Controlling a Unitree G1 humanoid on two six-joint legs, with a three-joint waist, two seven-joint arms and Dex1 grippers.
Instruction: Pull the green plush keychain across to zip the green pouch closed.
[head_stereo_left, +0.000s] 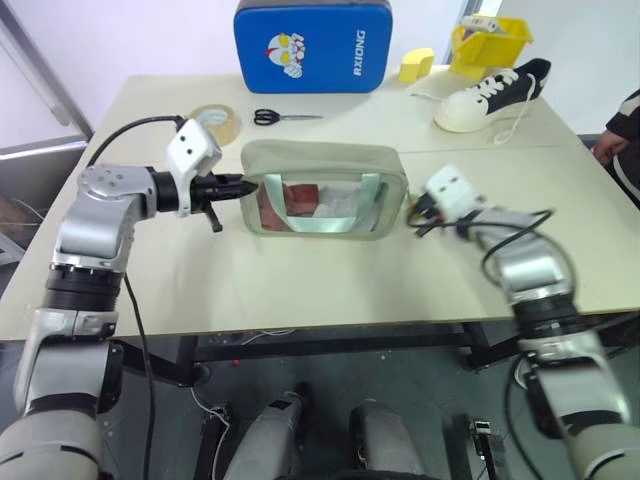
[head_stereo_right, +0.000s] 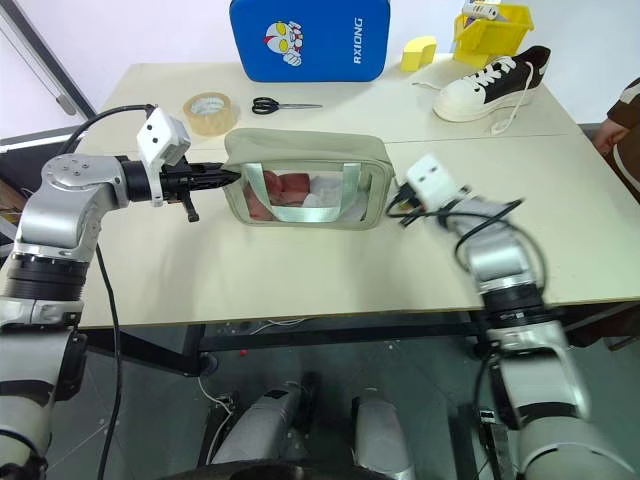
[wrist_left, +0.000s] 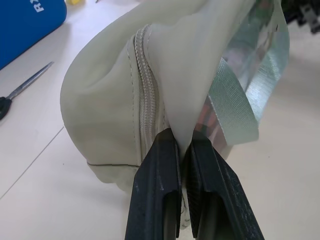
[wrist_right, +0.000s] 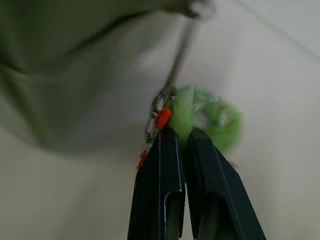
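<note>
Right wrist view: right gripper (wrist_right: 184, 137) pinches the fuzzy lime-green plush keychain (wrist_right: 212, 117); left gripper (wrist_left: 182, 145) clamps the pale sage-green fabric pouch (wrist_left: 115, 100).

Silver-grey jointed metal arms with black bands at the joints. White boxy camera housing (head_stereo_left: 192, 150) mounted behind each pair of jaws. Black cable looped along each forearm. Two long black plastic fingers (wrist_left: 155, 195) seen per gripper, each with a recessed groove.
</note>
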